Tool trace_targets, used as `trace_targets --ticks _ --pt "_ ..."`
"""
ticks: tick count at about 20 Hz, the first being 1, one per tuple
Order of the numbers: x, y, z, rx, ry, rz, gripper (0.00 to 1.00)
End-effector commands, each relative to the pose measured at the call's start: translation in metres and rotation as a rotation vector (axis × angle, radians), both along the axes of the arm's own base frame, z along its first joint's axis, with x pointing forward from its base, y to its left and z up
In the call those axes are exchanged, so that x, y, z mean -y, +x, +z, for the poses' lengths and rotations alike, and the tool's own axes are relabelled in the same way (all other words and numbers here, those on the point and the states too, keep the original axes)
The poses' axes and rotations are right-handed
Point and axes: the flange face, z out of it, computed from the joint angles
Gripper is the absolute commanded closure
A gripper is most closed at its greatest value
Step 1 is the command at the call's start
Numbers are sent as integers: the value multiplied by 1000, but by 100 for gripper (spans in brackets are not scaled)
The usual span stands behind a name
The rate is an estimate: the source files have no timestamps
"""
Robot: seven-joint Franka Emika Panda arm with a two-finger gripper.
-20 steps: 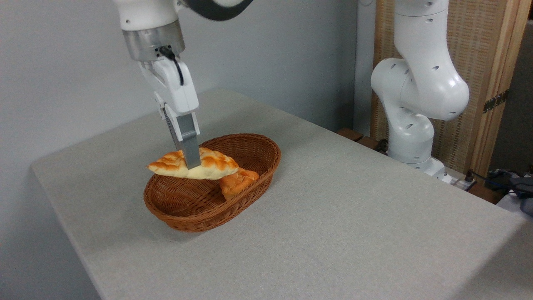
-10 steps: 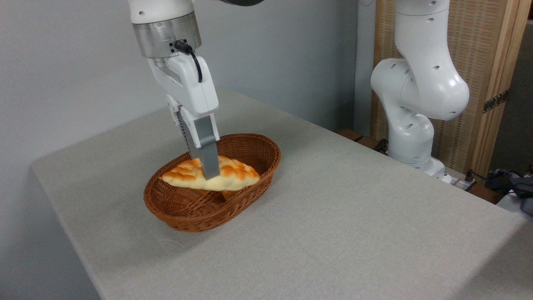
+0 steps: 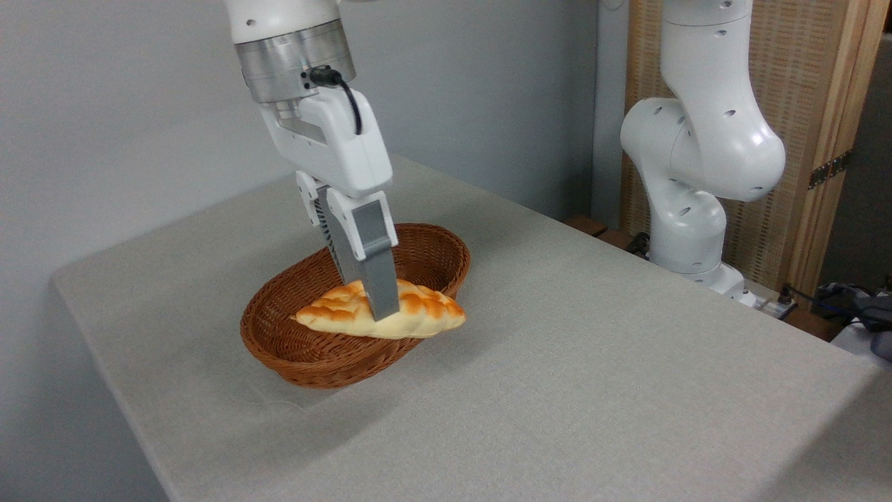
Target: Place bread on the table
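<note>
The bread [image 3: 418, 317], a long braided loaf with orange-brown patches and pointed ends, hangs in the air over the right part of the brown wicker basket [image 3: 306, 355], its right tip out past the rim. My gripper [image 3: 382, 310] is opening at the loaf's middle, with one grey finger [image 3: 376, 268] across its near side. The table [image 3: 592, 376], covered in light grey cloth, spreads out to the right of the basket.
The arm's white base and lower links [image 3: 697, 153] stand at the table's far right edge. Cables and dark items [image 3: 857, 303] lie beyond the right side. A wooden panel [image 3: 822, 104] is behind the arm. The table's rounded corner [image 3: 66, 279] is at left.
My gripper has carried the bread rightward, from over the basket's left part to over its right part. The small orange bun seen earlier is now hidden behind the loaf.
</note>
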Motion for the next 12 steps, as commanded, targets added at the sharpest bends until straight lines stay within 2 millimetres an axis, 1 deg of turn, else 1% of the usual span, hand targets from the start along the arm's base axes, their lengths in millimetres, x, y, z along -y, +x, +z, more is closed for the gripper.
trace_targets --ticks 1,4,6,12 --pt "-9 -7 12 -4 9 -5 0" --pt "-20 -8 12 -4 8 15 0" --pt "-21 -9 16 2 9 17 0" --pt "-20 -9 16 3 1 17 0"
